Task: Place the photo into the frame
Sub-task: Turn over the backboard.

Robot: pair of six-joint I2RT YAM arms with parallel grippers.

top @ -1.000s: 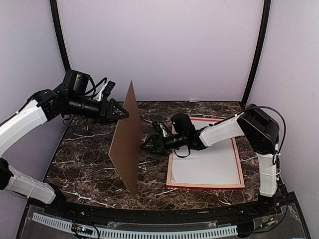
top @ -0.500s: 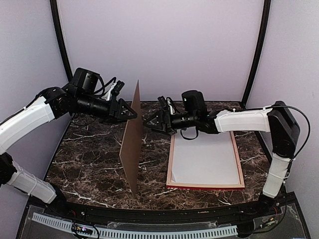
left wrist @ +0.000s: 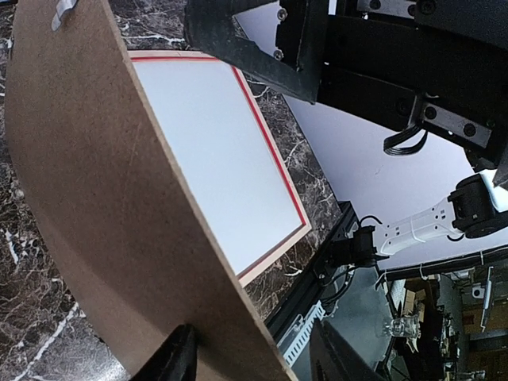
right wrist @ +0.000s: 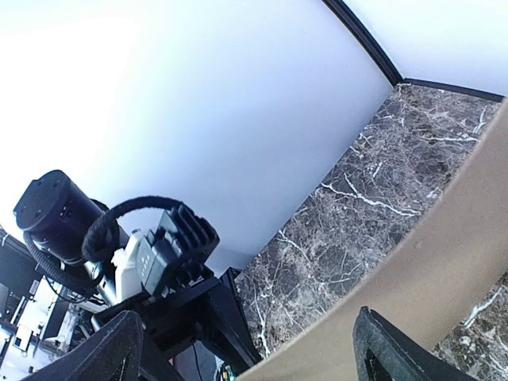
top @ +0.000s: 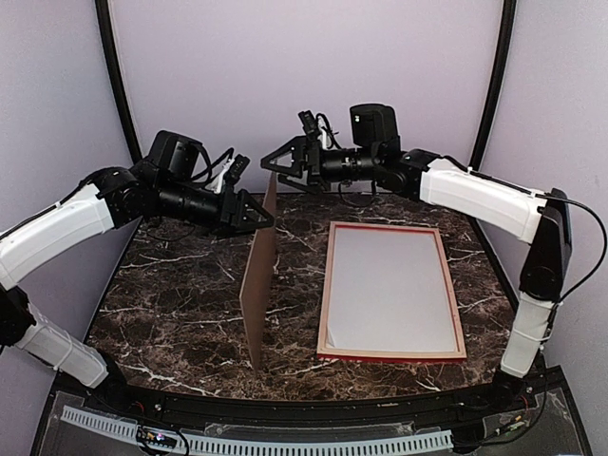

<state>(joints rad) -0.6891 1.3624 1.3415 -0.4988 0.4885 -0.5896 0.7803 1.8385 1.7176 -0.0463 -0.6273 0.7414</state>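
Board (top: pixel 258 285) on edge on counter (top: pixel 171 304), clamped only at top by left pincer (top: pixel 268 222), right pincer (top: pixel 274 171) spread empty above; frame (top: pixel 391 354) flat alongside, photo (top: pixel 394 285) apparently face-down inside; risk: board pivoting, toppling onto frame, displacing photo.

A brown backing board (top: pixel 258 285) stands on its lower edge on the dark marble tabletop (top: pixel 171 294), which is veined with white. The overhead camera sees the board almost edge-on, and the left wrist view shows its plain brown face (left wrist: pixel 103 198) with a small metal tab (left wrist: pixel 65 9) near one corner. Pale lilac backdrop panels (top: pixel 304 85) close in the table, with black posts (top: pixel 114 66) at the back corners and a white slotted strip (top: pixel 285 444) along the near edge.
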